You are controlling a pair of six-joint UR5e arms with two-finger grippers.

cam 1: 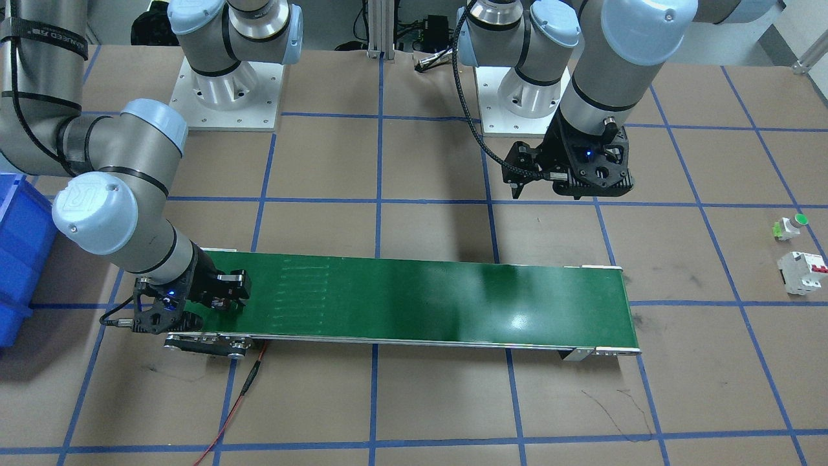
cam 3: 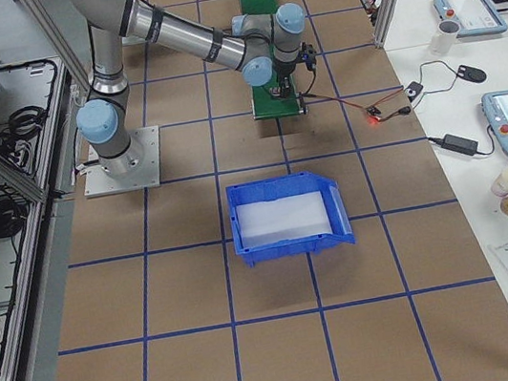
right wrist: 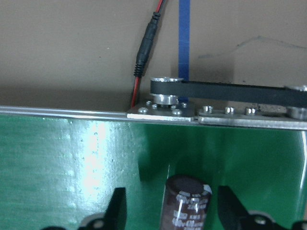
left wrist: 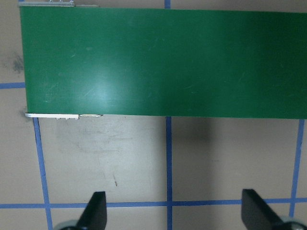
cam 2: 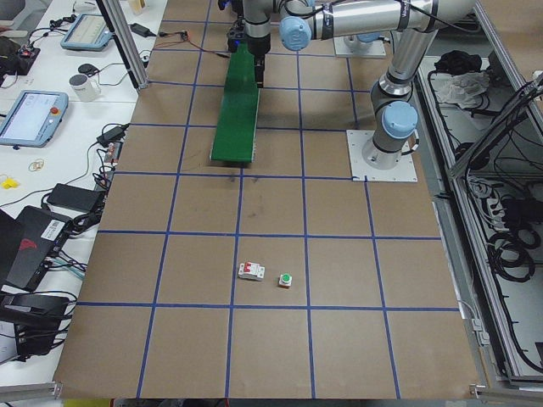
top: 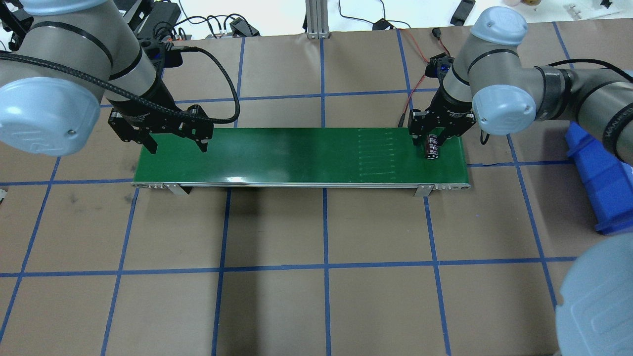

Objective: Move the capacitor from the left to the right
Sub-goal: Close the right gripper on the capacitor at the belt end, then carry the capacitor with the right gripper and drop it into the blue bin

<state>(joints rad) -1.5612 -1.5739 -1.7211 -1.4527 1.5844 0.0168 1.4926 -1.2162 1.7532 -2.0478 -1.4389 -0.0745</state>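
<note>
The capacitor (top: 433,148), a dark stubby cylinder with pale markings, lies on its side on the right end of the green conveyor belt (top: 296,155). In the right wrist view the capacitor (right wrist: 188,203) sits between the two fingers with a gap on each side. My right gripper (top: 435,138) is open around it and low over the belt; it also shows in the front view (cam 1: 226,301). My left gripper (top: 175,143) is open and empty, hovering by the belt's left end, its fingers (left wrist: 96,211) wide apart over the brown table beside the belt.
A blue bin (top: 603,183) lies on the table beyond the belt's right end. A white breaker (cam 1: 802,272) and a green-capped push-button (cam 1: 790,226) lie on the table at the robot's far left. A red wire (cam 1: 239,401) runs from the belt's right end.
</note>
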